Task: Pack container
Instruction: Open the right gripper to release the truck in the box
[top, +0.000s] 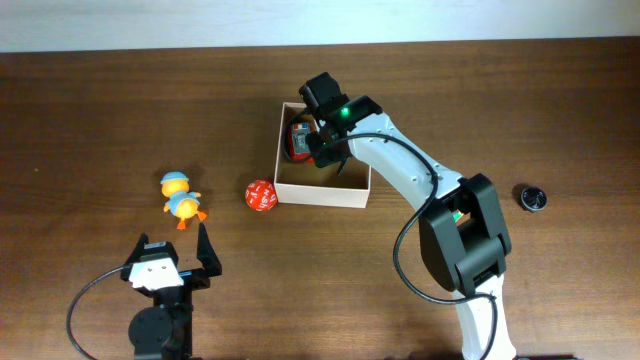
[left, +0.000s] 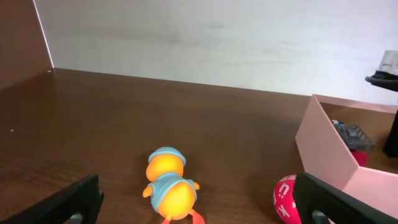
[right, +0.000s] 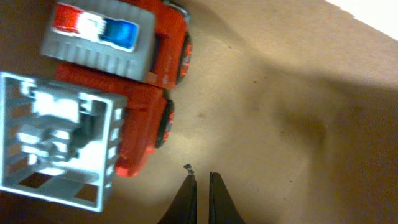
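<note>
The container (top: 320, 194), a square white-walled box with a tan floor, stands mid-table. It also shows in the left wrist view (left: 329, 149) and the right wrist view (right: 298, 124). A red toy truck (top: 299, 140) with a grey cage (right: 143, 93) lies in its far left corner. My right gripper (top: 322, 145) hangs inside the container beside the truck, its fingers (right: 202, 180) shut and empty just above the floor. My left gripper (top: 176, 262) is open and empty (left: 196, 186) near the front edge. An orange and blue duck toy (top: 181, 198) (left: 169, 186) sits just ahead of it.
A red ball with white marks (top: 261, 195) (left: 287, 198) rests on the table against the container's left front corner. A small black round object (top: 531, 197) lies at the far right. A pale wall (left: 217, 37) backs the table.
</note>
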